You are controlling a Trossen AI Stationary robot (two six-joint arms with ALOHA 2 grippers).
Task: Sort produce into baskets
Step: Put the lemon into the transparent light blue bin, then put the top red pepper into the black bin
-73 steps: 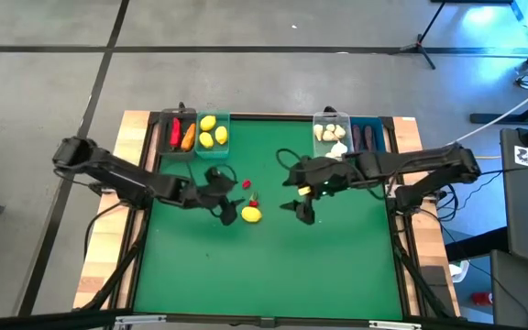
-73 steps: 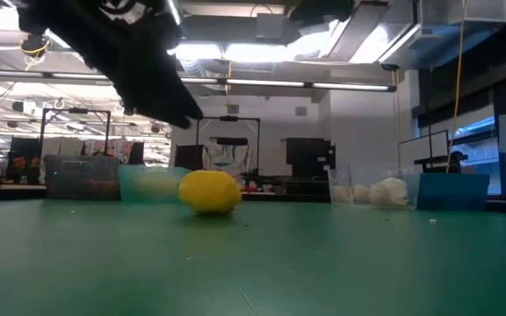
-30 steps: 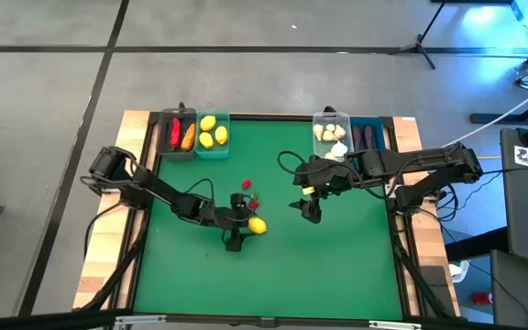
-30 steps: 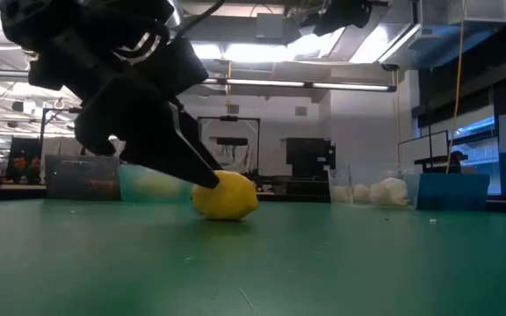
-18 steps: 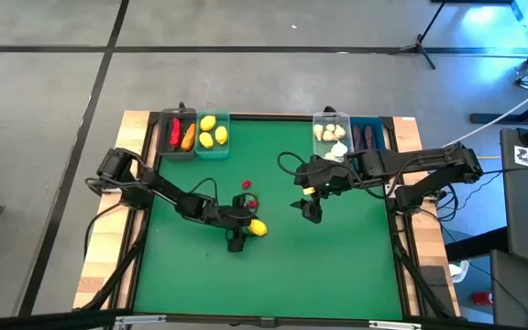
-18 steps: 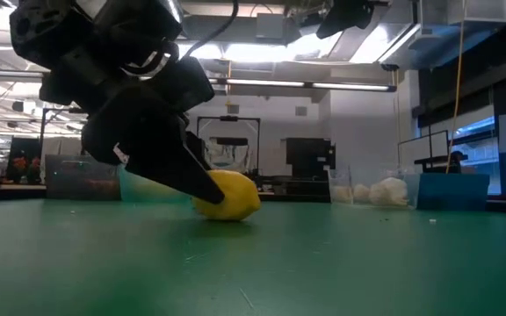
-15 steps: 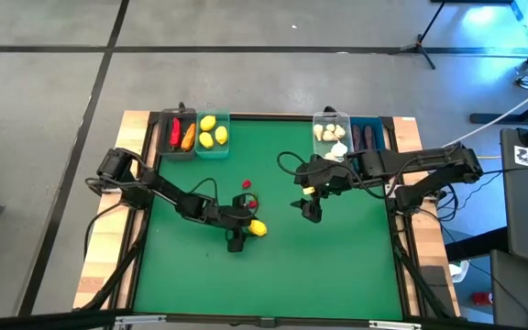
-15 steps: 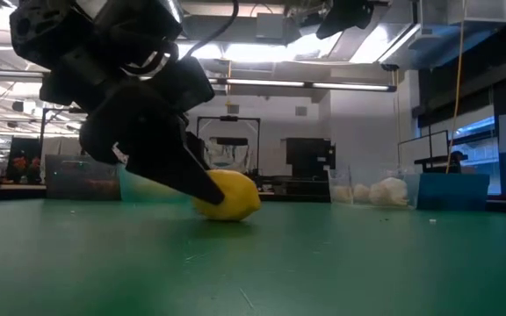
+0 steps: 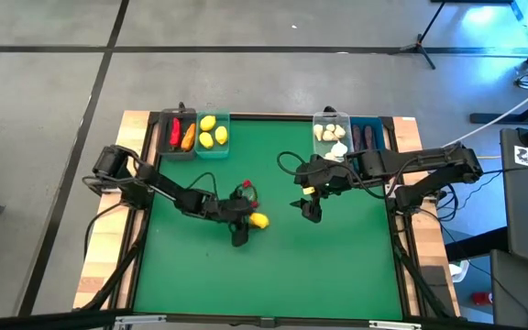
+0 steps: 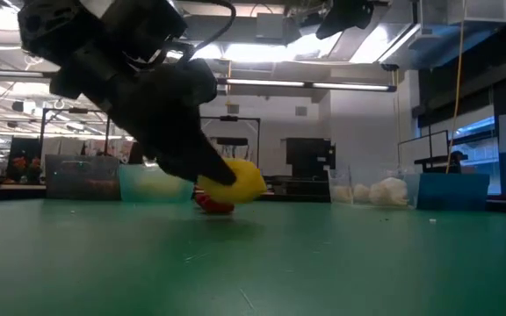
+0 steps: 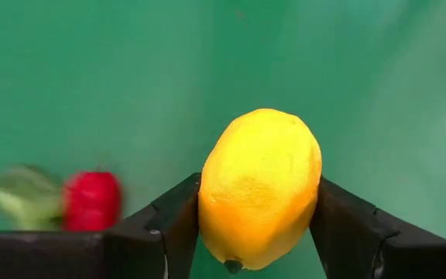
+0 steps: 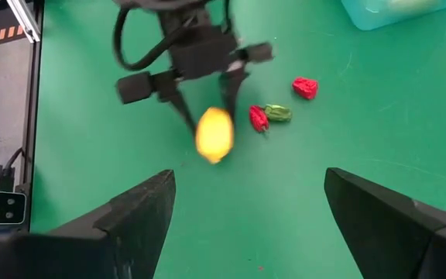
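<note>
Now your left gripper point(image 11: 258, 232) has its two fingers pressed against the sides of the lemon point(image 11: 259, 188), and in the low view the fruit sits just clear of the green tabletop point(image 9: 337, 266), roughly mid-table and well short of the bins. The grip looks shallow: the fingers pinch the lower flanks of a rounded, smooth shape, so a fast swing toward the teal bin point(image 9: 214, 131), where the other lemons lie, could let it squirt out and roll. Watch the red berries point(image 12: 259, 117) right beside the lemon; a low carry might sweep them across the tabletop. The dark bin point(image 9: 178, 134) with the red and orange pieces touches the teal one, so a release off to that side would put the lemon in the wrong bin. Your right gripper point(image 12: 246, 225) hangs wide open and empty over the tabletop's right half, apart from all this.
</note>
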